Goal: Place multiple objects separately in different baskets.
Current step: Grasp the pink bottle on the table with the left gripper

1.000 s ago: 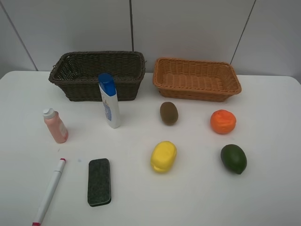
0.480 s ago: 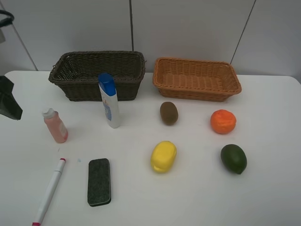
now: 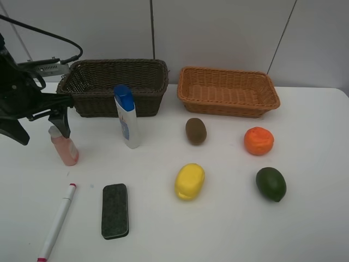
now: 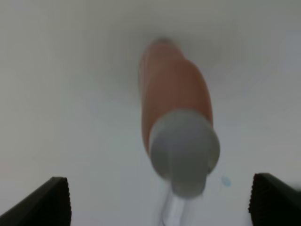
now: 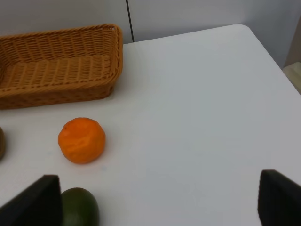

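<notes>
While the left pincer (image 3: 44,137) hangs spread wide over the pink bottle (image 3: 65,148) standing near the counter's (image 3: 229,229) left edge, the right pincer (image 5: 157,200) is likewise spread, well back from the orange (image 5: 81,140) and avocado (image 5: 77,206); the brown basket (image 3: 109,105) and tan basket (image 3: 229,107) sit along the far edge.

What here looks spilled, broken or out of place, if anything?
Nothing stands out: the pink bottle and white bottle stand upright, the brown basket and tan basket sit straight, and nothing has spilled.

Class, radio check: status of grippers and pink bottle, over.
Left gripper open above pink bottle, not gripping. Right gripper open, empty. White bottle stands apart.
</notes>
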`<state>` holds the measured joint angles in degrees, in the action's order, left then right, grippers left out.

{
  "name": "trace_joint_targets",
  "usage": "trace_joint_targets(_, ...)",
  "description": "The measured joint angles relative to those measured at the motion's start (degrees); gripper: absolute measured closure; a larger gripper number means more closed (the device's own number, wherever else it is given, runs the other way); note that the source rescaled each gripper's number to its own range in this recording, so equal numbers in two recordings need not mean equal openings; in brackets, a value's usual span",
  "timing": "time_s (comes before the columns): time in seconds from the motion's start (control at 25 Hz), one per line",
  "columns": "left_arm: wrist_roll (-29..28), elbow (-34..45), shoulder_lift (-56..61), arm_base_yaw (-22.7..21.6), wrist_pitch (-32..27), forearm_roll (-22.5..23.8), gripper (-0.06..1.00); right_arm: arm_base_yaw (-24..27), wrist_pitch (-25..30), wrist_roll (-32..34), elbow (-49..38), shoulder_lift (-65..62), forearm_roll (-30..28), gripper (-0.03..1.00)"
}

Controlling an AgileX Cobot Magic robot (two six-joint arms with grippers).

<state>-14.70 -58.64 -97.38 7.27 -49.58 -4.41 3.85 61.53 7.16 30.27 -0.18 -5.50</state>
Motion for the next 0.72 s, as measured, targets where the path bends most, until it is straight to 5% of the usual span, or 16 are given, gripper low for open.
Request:
trace_joint_targets(0.56, -0.55, -3.90, -12.26, 0.00, 3.67, -3.14, -0.02, 0.00, 0.00, 0.00, 0.00, 0.00, 0.00, 0.01)
trace_joint_targets(0.64, -0.62, -3.90, -12.42, 0.00, 3.56, -3.25, 0.14, 0.00, 0.00, 0.00, 0.00, 0.00, 0.00, 0.01)
trace_joint_targets(0.72, -0.54, -3.90, -12.42, 0.00, 3.34, -3.45, 0.50, 0.00, 0.00, 0.00, 0.00, 0.00, 0.00, 0.01)
